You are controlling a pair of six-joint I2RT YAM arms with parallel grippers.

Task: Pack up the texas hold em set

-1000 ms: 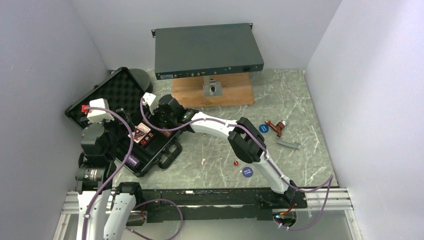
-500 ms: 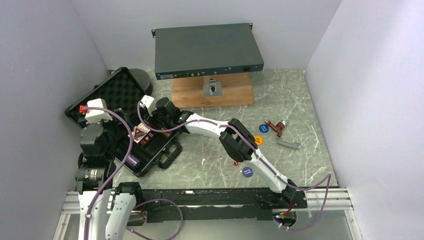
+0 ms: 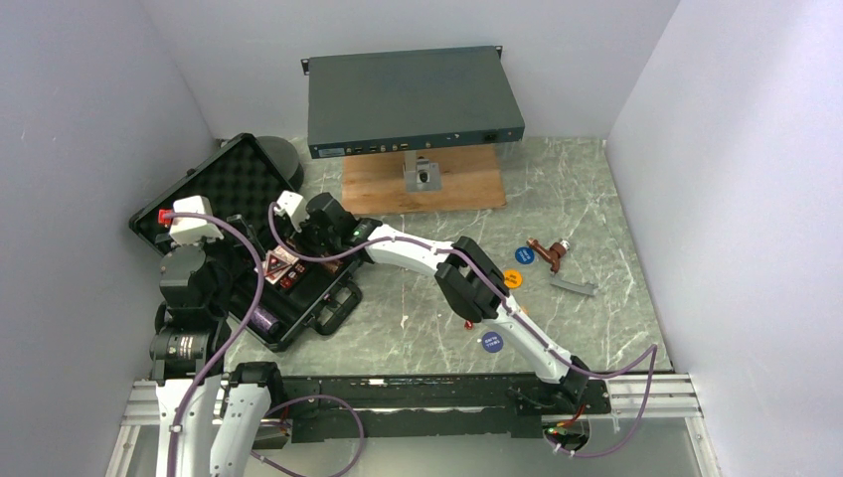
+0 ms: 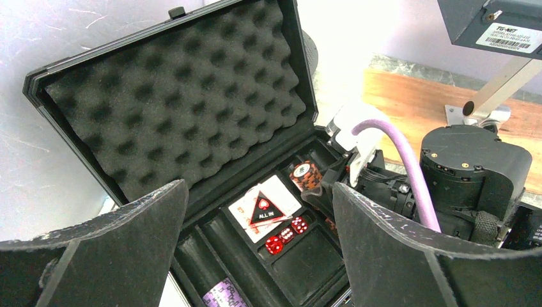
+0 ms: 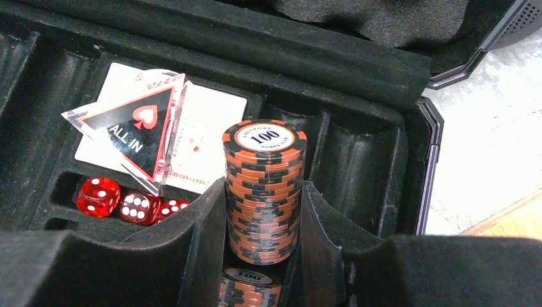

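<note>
Chip roll (image 5: 263, 192) stands upright, clamped between right jaws above briefcase (image 5: 358, 57) slot.

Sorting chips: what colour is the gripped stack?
The chip stack is orange-brown with black stripes; right wrist view.

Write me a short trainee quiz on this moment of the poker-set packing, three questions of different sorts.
1. True or false: the right gripper is closed on the chip stack.
2. The red dice lie: A in the briefcase lid; B in a compartment of its base; C outside it.
3. How many blue discs lie on the table outside the briefcase?
Key: 1 true; 2 B; 3 two.
</note>
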